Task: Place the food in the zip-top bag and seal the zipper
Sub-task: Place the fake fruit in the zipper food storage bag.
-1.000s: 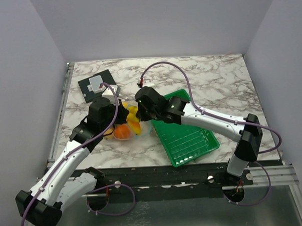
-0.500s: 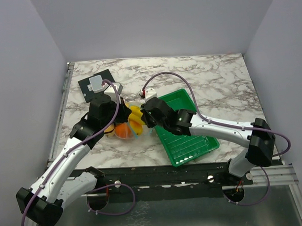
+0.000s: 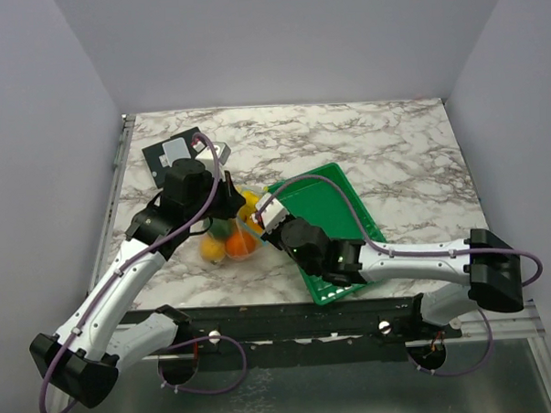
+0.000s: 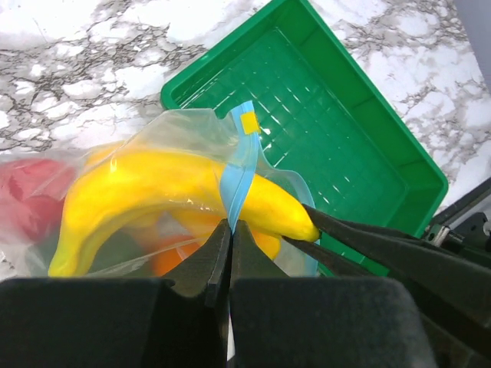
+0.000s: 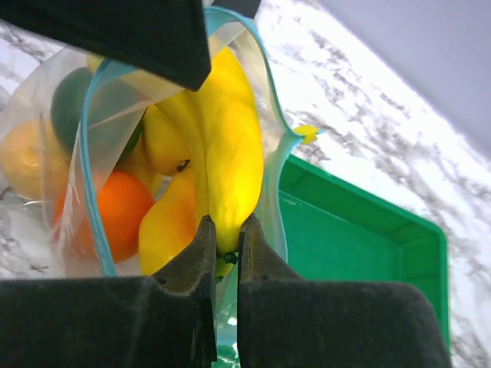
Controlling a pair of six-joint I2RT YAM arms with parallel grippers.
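The clear zip-top bag (image 3: 224, 245) hangs above the marble, its mouth held up. My left gripper (image 4: 230, 224) is shut on the light blue zipper (image 4: 238, 172) at the bag's mouth; in the top view it (image 3: 231, 201) is just above the bag. My right gripper (image 5: 226, 226) is shut on the end of the yellow bananas (image 5: 222, 146), which reach into the open mouth. The bananas (image 4: 169, 192) lie behind the plastic. An orange (image 5: 115, 211), a dark green piece (image 5: 107, 107) and a red apple (image 4: 31, 199) are inside the bag.
The green slatted tray (image 3: 349, 203) lies right of the bag, under my right arm, near the table's front edge; it also shows in both wrist views (image 4: 330, 130) (image 5: 368, 245). A black plate with a grey block (image 3: 168, 154) sits at the back left.
My right gripper has moved a little to the right and toward the front with the bananas, now beside the bag's mouth. My left gripper has moved back and up with the zipper. The bag has shifted.
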